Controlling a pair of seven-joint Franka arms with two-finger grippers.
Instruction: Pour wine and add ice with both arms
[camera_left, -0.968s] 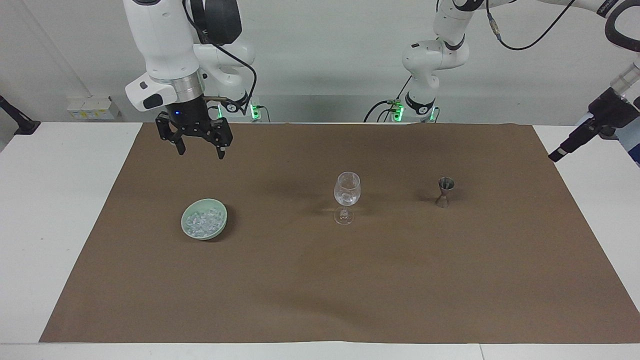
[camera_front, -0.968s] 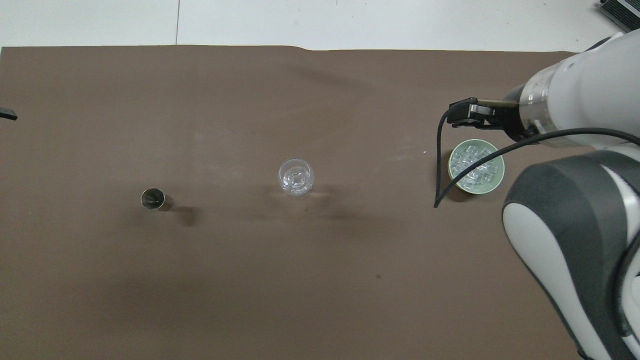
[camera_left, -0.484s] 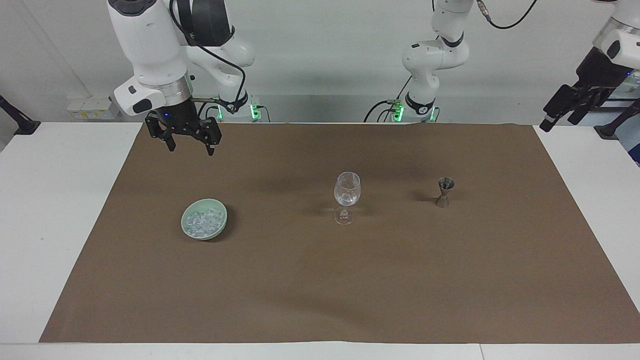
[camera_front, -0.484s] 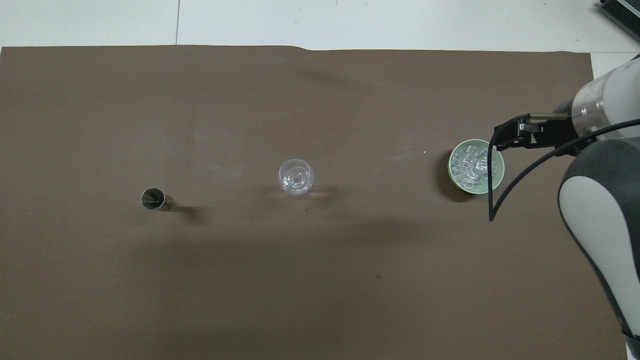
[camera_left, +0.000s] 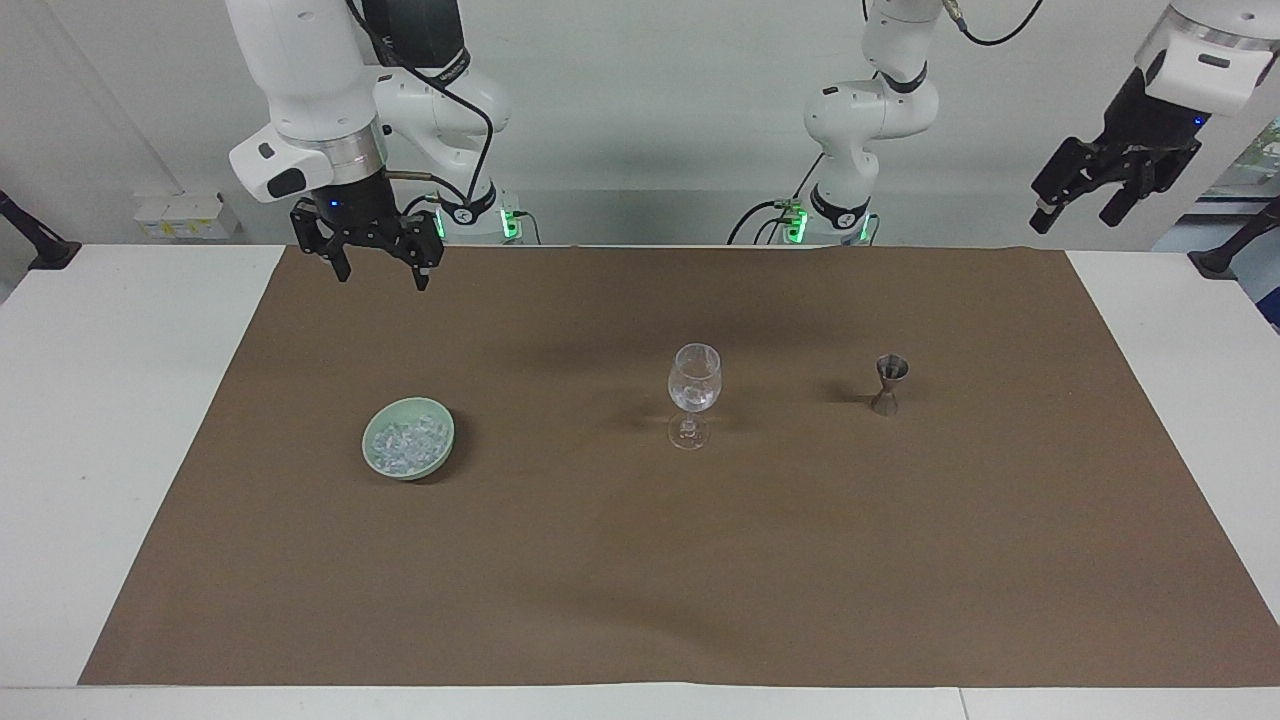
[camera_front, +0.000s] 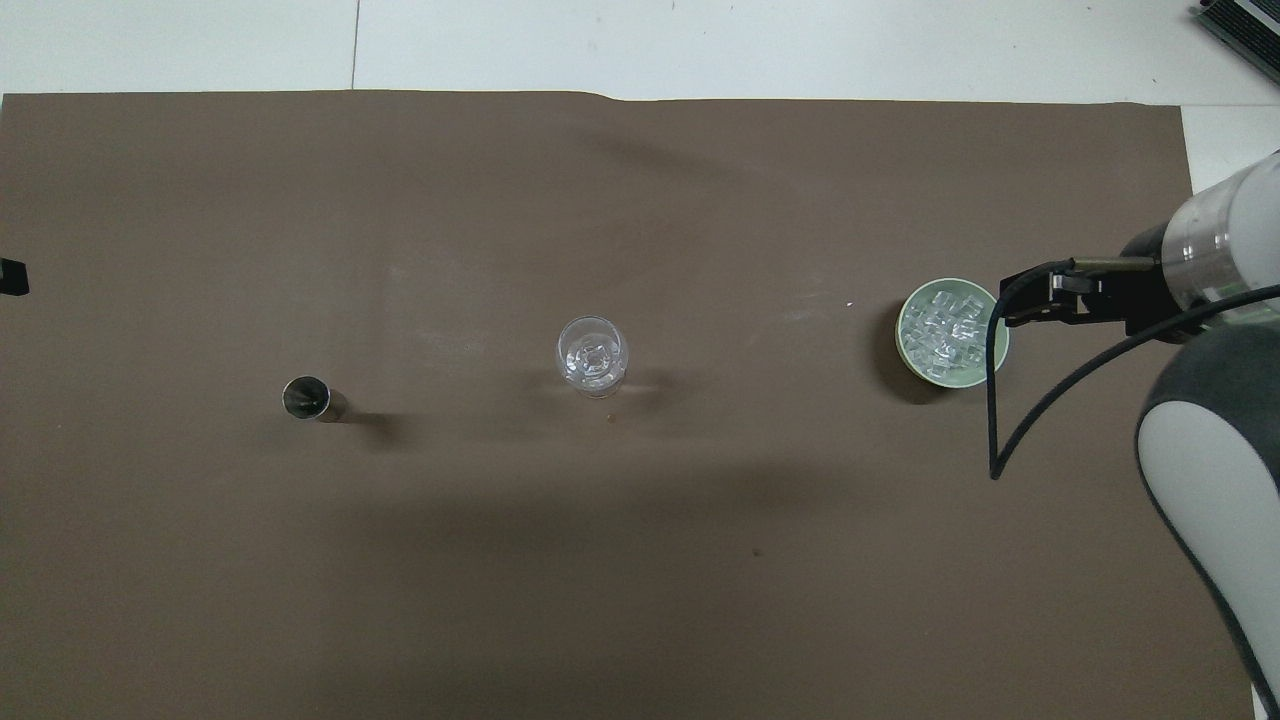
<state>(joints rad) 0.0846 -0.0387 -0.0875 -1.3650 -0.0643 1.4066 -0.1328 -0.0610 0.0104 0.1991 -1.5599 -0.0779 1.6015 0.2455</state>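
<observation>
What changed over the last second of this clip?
Both arms drew back: the right gripper shifted, open and empty, toward the robots' edge of the mat; the left gripper lifted high off the table's end. The ice, wine glass and jigger stayed put.

Bright, even indoor light from above, soft blurred shadows on the brown mat (camera_left: 640, 560), faint glints on the wine glass (camera_left: 694, 380), sharp focus throughout.

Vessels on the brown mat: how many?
3. Green bowl of ice toward the right arm's end; wine glass mid-mat with a few chunks inside; metal jigger toward the left arm's end. Nothing appears hidden.
</observation>
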